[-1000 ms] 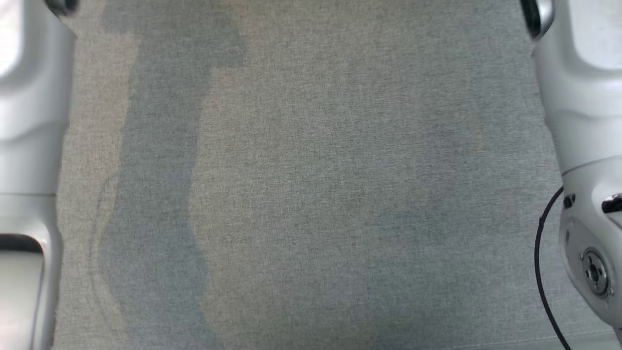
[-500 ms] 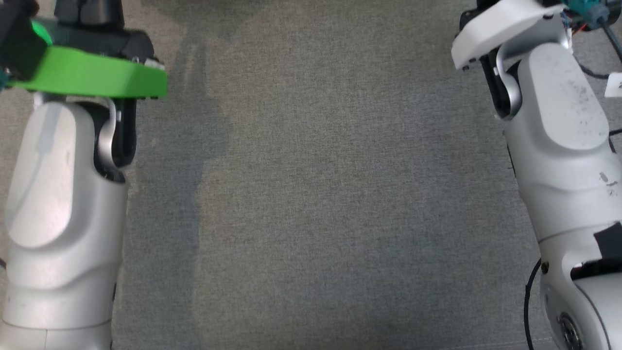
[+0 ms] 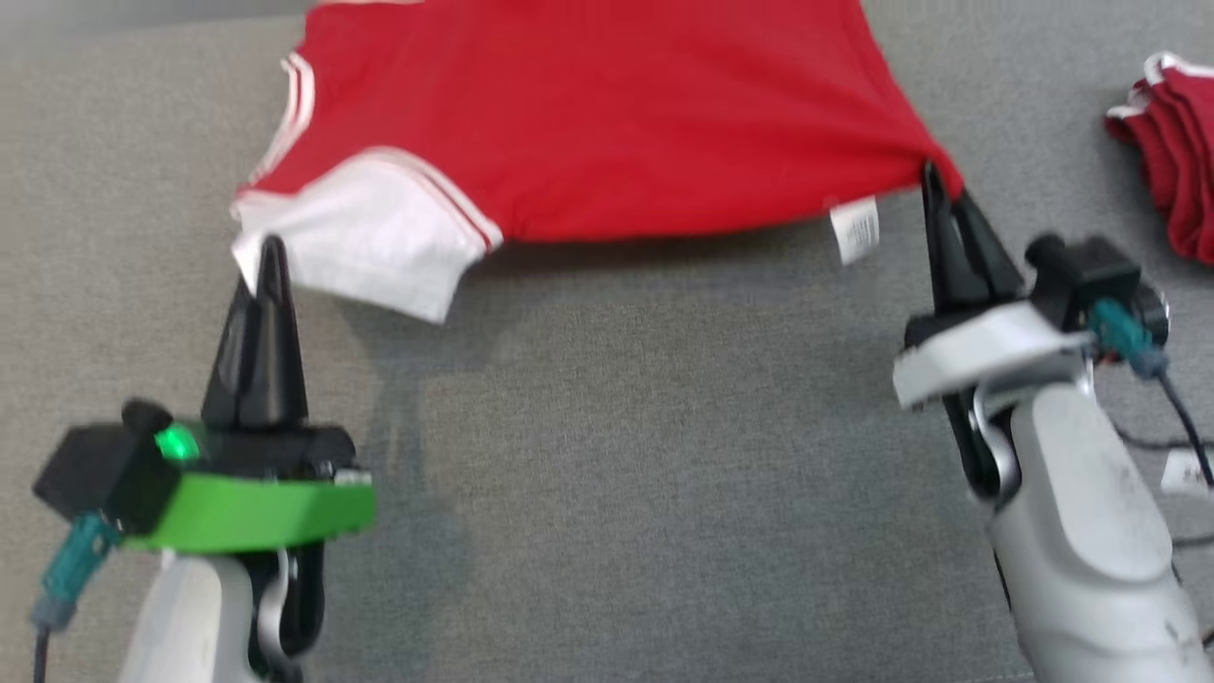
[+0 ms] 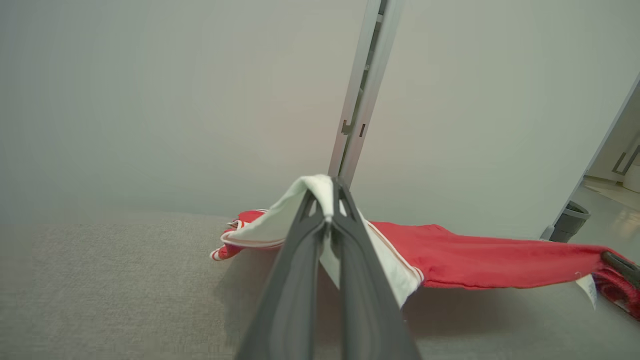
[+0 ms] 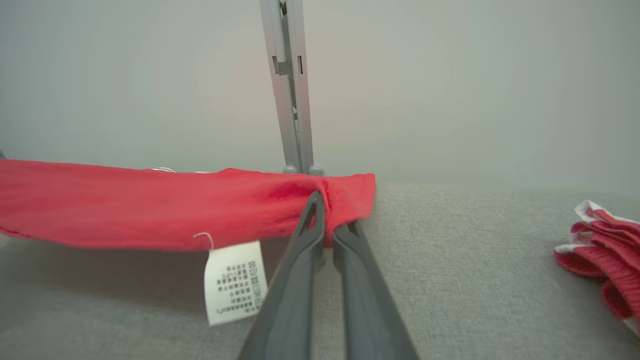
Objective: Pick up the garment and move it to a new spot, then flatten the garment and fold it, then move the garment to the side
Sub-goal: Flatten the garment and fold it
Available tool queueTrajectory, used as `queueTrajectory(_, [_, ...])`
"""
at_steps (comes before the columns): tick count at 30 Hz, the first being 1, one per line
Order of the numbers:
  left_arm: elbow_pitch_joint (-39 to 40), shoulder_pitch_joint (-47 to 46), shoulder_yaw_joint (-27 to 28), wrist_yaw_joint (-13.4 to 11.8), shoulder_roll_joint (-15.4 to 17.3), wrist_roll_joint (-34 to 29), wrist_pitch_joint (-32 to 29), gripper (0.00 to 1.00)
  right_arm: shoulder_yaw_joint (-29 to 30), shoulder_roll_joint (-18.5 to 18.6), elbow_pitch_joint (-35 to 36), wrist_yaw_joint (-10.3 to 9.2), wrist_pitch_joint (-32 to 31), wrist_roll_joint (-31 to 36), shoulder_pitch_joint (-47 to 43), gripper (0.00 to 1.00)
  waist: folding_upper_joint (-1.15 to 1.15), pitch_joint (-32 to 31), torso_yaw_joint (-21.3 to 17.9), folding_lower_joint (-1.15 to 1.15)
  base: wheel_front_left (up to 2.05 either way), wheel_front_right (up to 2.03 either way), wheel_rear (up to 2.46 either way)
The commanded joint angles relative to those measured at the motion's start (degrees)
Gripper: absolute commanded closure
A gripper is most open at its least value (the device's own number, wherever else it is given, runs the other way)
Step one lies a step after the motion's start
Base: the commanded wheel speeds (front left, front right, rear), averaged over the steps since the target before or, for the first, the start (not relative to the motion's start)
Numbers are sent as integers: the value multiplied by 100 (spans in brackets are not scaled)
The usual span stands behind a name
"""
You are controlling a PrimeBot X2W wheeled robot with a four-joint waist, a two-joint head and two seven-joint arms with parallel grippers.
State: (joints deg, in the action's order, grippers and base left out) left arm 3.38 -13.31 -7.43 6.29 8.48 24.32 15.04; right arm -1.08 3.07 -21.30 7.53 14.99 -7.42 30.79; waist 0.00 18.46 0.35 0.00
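the red garment [image 3: 607,123] is held spread across the far half of a grey woven surface [image 3: 607,455], its near edge lifted and pulled taut between the two grippers, so that a shadow is cast on the cloth below it. its white sleeve [image 3: 370,237], trimmed with thin red stripes, is pinched at the edge by the left gripper [image 3: 273,251], whose dark fingers are pressed together on the white fabric. the opposite red corner is clamped by the right gripper [image 3: 934,180], the fingers closed to a narrow gap around a bunched fold. a white printed label [image 3: 856,230] is seen hanging from the hem just beside that grip. well apart from the garment, at the right edge of the surface, a small pile of red cloth [image 3: 1171,142] with white trim is laid. the surface is bounded at the back by a plain pale wall [image 4: 150,100], and a grey metal post [image 4: 362,90] is seen rising against it, directly behind the garment. in the left wrist view an opening onto a pale floor is shown at the far right, with a dark bin [image 4: 570,220] standing beside it.
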Motion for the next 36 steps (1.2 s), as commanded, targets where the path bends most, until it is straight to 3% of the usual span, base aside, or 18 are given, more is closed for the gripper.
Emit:
queueTrajectory(1, [116,269,20,-47,-14,45,13,100,34,19,137,-10,24,-65,-299,100,0,-529,43,0,0,0,0])
queueTrajectory(12, [1421,2200,-136,-434,104,79,-563,100,341,-4,1689,-10,-610,-473,-2636,100,0,-1554,264,0,0,0,0])
queueTrajectory(18, [1706,2861,-239,-484,188,227,-897,100,431,-5,2309,-10,-1070,-676,-3314,100,0,-1697,200,0,0,0,0])
queueTrajectory(24, [1486,3087,-292,-425,362,276,-1179,100,512,-6,2105,-10,-1343,-774,-3565,100,0,-1746,157,0,0,0,0])
queueTrajectory(36, [235,2440,-454,-180,46,823,-1148,100,424,-4,1041,-10,-1922,-665,-3086,100,0,-1634,91,0,0,0,0])
